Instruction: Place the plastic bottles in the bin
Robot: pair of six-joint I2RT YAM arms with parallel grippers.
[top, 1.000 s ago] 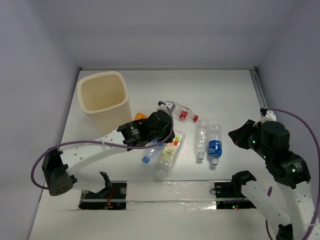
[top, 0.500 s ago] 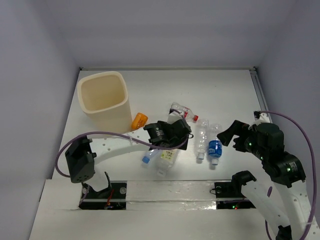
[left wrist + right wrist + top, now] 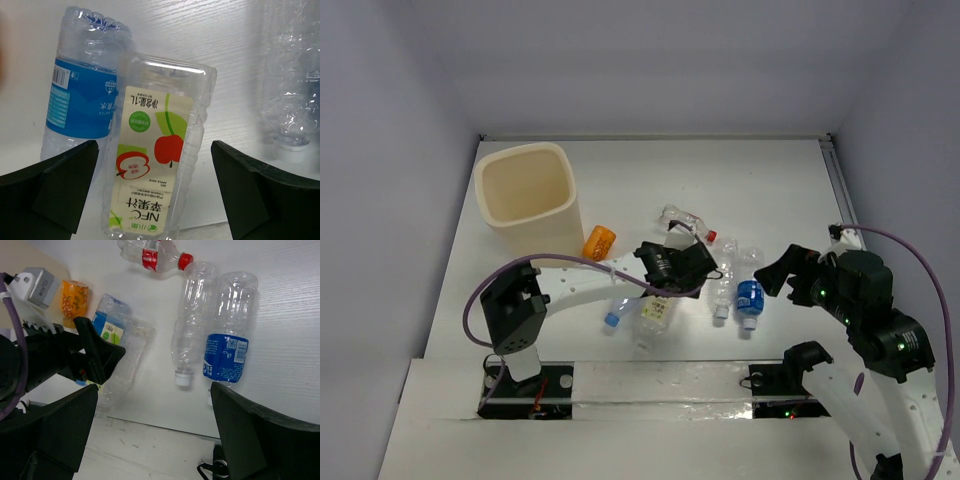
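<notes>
Apple-label juice bottle [image 3: 159, 155] lies between the spread fingers [image 3: 55, 185] of the left gripper [image 3: 154, 150], a blue-label bottle [image 3: 80, 97] touching its left side.

A lab test cell is indicated: a white table [image 3: 770, 180] is enclosed by plain grey walls [image 3: 650, 60] across the frame's top and sides.

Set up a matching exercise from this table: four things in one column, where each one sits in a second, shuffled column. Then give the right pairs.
Things:
1. bin
2. orange bottle
3. red-capped bottle
4. apple-label bottle

Places:
A. lying between the open left fingers
B. upright at the far left of the table
C. lying just right of the bin's base
D. lying farthest back of all the bottles

Pairs: 1-B, 2-C, 3-D, 4-A.
</notes>
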